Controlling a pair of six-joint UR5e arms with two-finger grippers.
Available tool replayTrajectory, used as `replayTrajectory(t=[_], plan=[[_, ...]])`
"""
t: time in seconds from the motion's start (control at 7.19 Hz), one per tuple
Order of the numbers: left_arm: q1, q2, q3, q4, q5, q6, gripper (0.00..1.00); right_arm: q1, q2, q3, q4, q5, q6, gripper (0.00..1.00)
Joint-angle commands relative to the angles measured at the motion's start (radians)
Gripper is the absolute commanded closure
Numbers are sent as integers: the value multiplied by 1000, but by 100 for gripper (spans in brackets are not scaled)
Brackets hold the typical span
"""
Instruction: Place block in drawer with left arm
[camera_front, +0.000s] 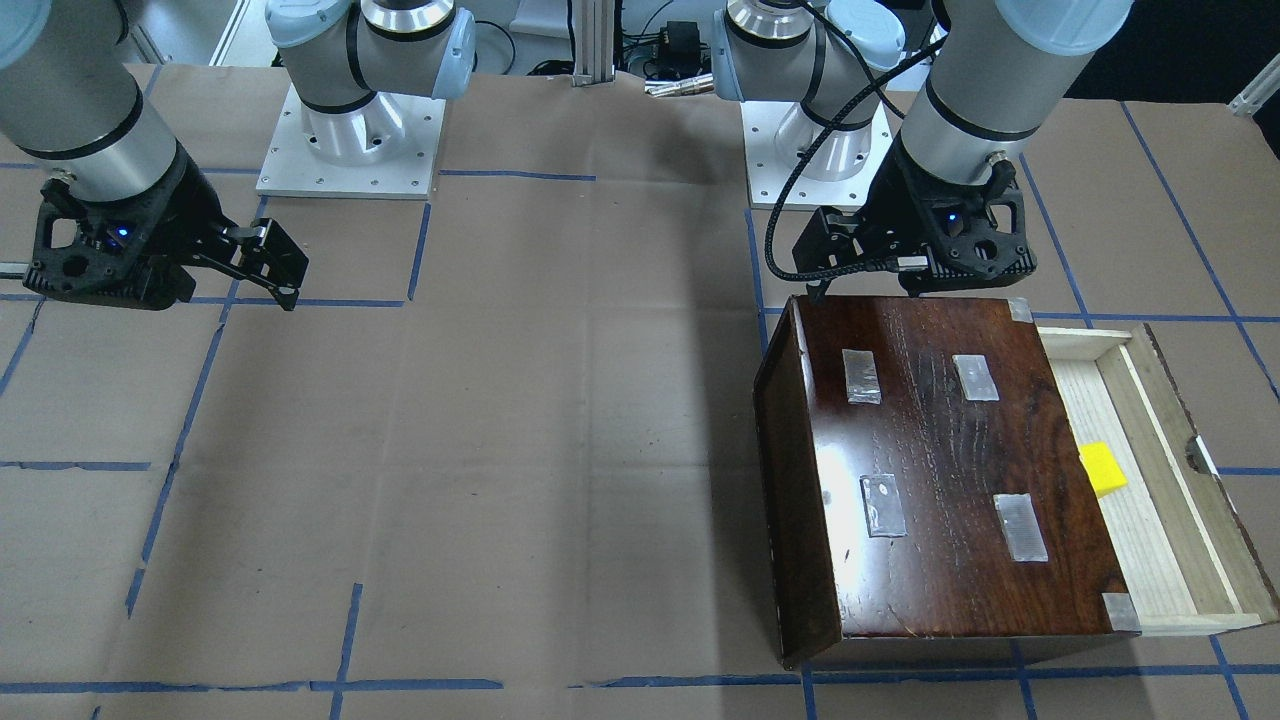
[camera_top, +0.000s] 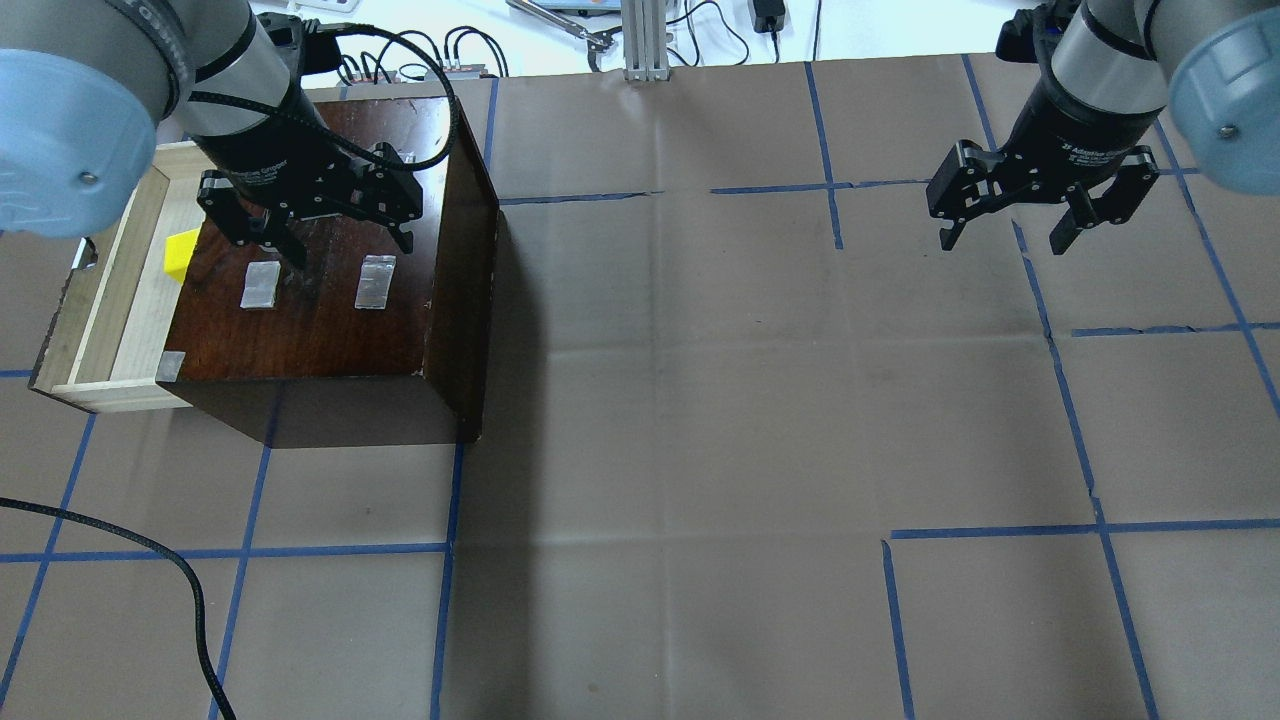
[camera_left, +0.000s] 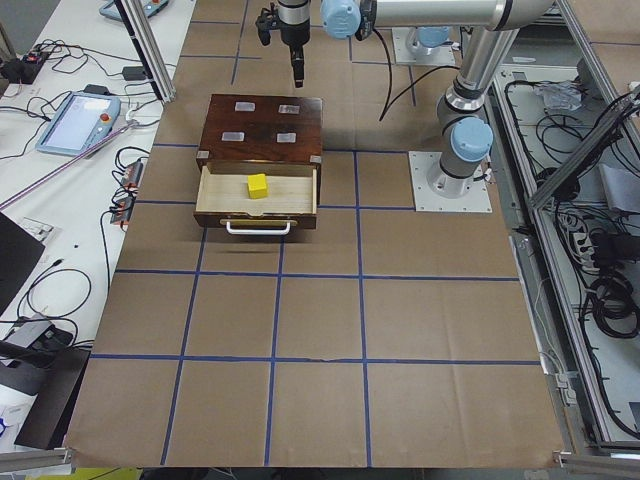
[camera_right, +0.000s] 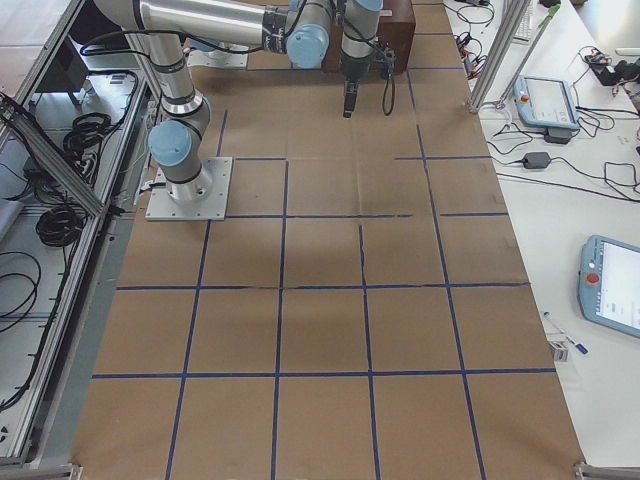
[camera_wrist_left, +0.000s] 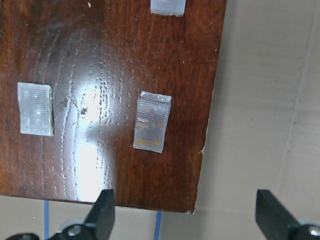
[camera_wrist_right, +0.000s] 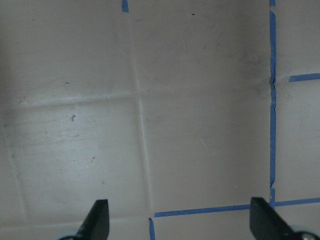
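The yellow block (camera_front: 1102, 468) lies inside the open pale wood drawer (camera_front: 1150, 540), which is pulled out of the glossy dark-brown box (camera_front: 930, 480). In the overhead view the block (camera_top: 181, 252) sits in the drawer (camera_top: 110, 300) just left of the box top. My left gripper (camera_top: 350, 250) hangs open and empty above the box's taped top, apart from the block. Its wrist view shows a corner of the box top (camera_wrist_left: 100, 100) and bare paper between its open fingertips (camera_wrist_left: 102, 210). My right gripper (camera_top: 1003, 238) is open and empty over bare paper at the far side of the table.
Brown paper with blue tape lines (camera_top: 700, 400) covers the table. A loose black cable (camera_top: 150, 560) hangs across the lower left of the overhead view. Both arm bases (camera_front: 350, 140) stand at the robot's edge. Tape patches (camera_front: 1020, 525) are stuck on the box top.
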Motion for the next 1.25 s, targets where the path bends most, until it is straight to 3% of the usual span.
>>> replayTrajectory(t=[0.0,1.11], plan=[[-3,5,-7,2,7,0,2,0,0,0,1,0,0,0],[-3,11,-6,4,21,2,2,0,0,0,-1,0,0,0]])
